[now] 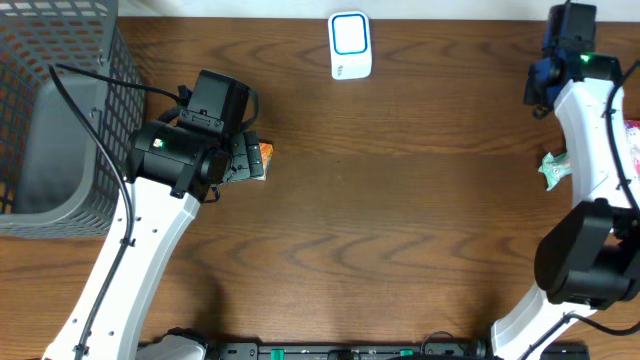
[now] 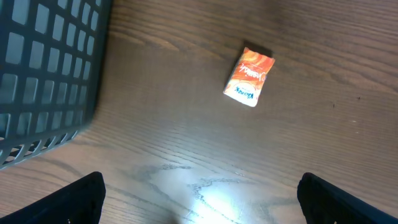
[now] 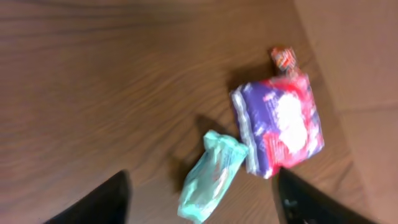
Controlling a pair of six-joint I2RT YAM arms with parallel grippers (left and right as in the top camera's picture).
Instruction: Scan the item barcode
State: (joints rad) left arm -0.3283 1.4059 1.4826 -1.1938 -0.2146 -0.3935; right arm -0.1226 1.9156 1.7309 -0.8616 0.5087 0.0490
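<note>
Lying flat, printed orange packet (image 2: 249, 77).

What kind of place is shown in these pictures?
Probably a test bench set up like a shop checkout: a wooden table with a white scanner-like device, a grey mesh basket, and a small orange packet.

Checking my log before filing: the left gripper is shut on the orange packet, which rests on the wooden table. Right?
No. The left gripper is open, not shut on the orange packet. The left wrist view shows it spread wide, with the packet lying free ahead of it. The packet does rest on the wooden table.
</note>
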